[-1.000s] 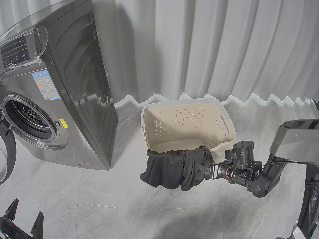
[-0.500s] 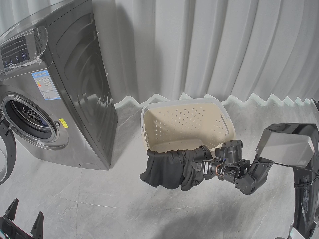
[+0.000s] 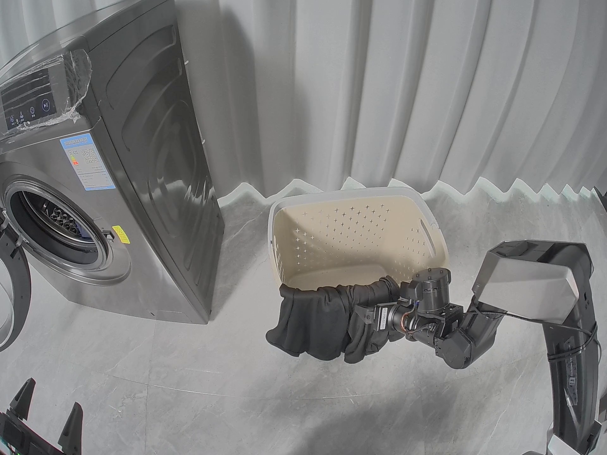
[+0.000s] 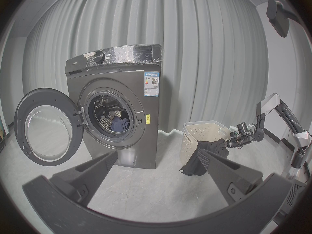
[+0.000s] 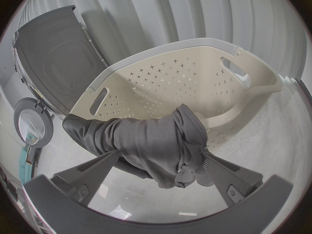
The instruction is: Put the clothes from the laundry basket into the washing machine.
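The right gripper (image 5: 159, 159) stands with its two fingers spread wide, one on each side of a thick bunch of the dark garment (image 3: 322, 323). The cloth fills the gap between them, but the fingers are not pressed together, so I judge the claw as released around the cloth and not yet grasping it. The garment hangs over the near rim of the laundry basket (image 3: 354, 235), and most of it falls outside, toward the floor (image 3: 190, 374). The basket stands on the floor just beside the washing machine (image 3: 145, 159). The machine's door (image 4: 44, 127) is swung fully open, and some clothes (image 4: 118, 122) lie inside the drum. The left gripper (image 3: 47, 415) is held up and well apart from the basket, its fingers also spread, holding nothing.

The step in hand seems to be the pick-up of this garment. The next move calls for closing the fingers firmly on the bunch, lifting it until the hanging end is free of the rim, and then carrying it to the round opening. The loose end may drag on the floor or catch on the basket.
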Controlling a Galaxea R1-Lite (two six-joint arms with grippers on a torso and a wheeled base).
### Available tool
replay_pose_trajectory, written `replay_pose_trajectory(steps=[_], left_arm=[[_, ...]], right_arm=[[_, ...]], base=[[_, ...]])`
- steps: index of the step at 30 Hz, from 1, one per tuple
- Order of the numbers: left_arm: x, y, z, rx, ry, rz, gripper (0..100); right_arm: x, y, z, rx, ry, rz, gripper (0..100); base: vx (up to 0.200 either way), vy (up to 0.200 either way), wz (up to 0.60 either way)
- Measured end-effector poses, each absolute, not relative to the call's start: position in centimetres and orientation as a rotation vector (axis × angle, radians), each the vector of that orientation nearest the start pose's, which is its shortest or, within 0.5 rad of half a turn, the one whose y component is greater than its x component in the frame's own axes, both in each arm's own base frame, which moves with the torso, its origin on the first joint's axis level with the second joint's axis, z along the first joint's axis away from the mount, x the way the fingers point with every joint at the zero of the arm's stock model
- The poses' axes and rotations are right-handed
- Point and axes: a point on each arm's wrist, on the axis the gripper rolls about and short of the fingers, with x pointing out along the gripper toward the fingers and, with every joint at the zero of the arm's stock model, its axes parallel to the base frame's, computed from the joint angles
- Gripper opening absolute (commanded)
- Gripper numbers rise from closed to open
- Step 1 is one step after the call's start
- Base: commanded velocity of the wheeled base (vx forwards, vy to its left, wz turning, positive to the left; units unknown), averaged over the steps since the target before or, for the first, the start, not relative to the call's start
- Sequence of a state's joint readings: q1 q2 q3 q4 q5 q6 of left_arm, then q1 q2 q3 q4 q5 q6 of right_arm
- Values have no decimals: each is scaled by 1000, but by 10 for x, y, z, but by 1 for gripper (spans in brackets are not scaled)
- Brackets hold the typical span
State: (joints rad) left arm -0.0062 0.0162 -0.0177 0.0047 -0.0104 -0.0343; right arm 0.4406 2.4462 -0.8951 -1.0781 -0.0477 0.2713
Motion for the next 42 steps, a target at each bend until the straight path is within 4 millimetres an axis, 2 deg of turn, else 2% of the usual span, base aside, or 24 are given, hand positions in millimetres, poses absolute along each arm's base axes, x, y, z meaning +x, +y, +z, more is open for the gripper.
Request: replay_pose_trajectory(steps=[10, 11, 21, 30, 42], left_arm=[[-23, 0, 80, -35, 5, -17, 100], [-23, 0, 80, -35, 5, -17, 100], [-23, 0, 80, -36, 5, -17, 100], [-23, 0, 80, -38, 5, -17, 100], [-23, 0, 80, -38, 5, -14, 100]], right_arm=[[374, 176, -34, 153, 486, 326, 100], [374, 176, -35, 153, 485, 325, 0], [377, 179, -33, 166, 432, 340, 0], [361, 180, -32, 165, 423, 356, 0], [331, 169, 2, 174, 367, 365, 0]], base=[[0, 0, 0], [0, 0, 0], [0, 0, 0], [0, 0, 0], [0, 0, 0]])
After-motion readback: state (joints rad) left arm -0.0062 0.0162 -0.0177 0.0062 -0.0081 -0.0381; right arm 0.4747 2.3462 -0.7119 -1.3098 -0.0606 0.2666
